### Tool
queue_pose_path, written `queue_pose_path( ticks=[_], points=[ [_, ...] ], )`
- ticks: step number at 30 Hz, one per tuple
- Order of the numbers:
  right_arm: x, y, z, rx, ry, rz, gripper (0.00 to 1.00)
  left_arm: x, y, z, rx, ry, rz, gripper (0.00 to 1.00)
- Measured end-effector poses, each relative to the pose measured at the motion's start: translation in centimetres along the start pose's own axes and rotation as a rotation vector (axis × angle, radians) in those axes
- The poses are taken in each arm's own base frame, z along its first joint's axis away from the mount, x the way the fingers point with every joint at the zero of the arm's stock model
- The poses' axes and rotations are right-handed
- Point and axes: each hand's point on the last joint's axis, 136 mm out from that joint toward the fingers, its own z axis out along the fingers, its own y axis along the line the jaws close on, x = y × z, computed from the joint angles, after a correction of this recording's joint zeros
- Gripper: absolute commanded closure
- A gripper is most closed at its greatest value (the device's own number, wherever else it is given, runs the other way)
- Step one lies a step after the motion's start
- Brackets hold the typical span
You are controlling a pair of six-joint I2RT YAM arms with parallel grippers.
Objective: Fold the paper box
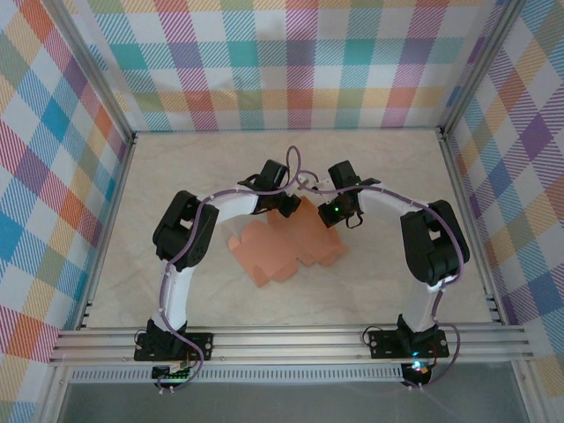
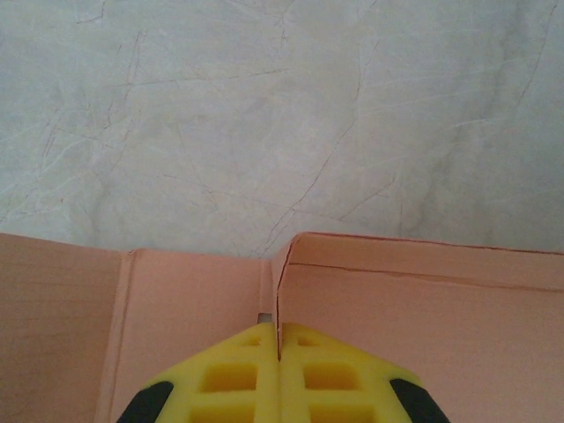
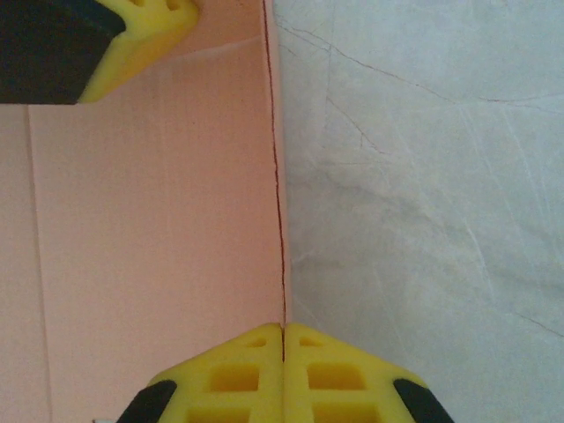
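1. Since the paper box [image 1: 286, 247] is thin card — light, springy, quick to crease or tear — it should be taken by flap edges near the score lines, I judge.
2. It lies mostly flat on the table [image 1: 211, 167], midway between the arms.
3. On an upturned flap edge the left gripper [image 2: 278, 333] is pinched together.
4. Likewise the right gripper [image 3: 283, 328] is clamped on the card's edge.
5. Both arms reach forward and bend inward, wrists nearly meeting over the sheet's far side.

The right claw [image 3: 283, 330] pinches the paper box [image 3: 159, 220] edge above the marbled table [image 3: 423, 176].
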Motion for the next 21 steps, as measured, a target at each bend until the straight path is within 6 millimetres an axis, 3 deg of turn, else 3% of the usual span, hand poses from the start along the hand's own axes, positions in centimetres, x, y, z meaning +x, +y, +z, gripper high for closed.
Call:
queue_pose_path(
  ticks=[4,10,14,18,21],
  points=[
    [0.0,0.0,0.0,0.0,0.0,0.0,1.0,0.0,0.0,0.0,0.0,-0.001,0.0,0.96],
    [0.0,-0.3,0.0,0.016,0.002,0.0,1.0,-0.3,0.1,0.0,-0.004,-0.012,-0.016,0.62],
    [0.0,-0.8,-0.1,0.045,0.001,-0.006,1.0,-0.3,0.2,-0.3,-0.014,-0.033,-0.037,0.48],
    [-0.1,-1.4,-0.6,0.09,-0.008,-0.029,1.0,-0.5,0.4,-2.2,-0.017,-0.077,-0.079,0.39],
    [-0.5,-1.9,-1.4,0.124,-0.027,-0.048,1.0,-0.9,1.3,-4.8,-0.035,-0.142,-0.128,0.32]
  ],
)
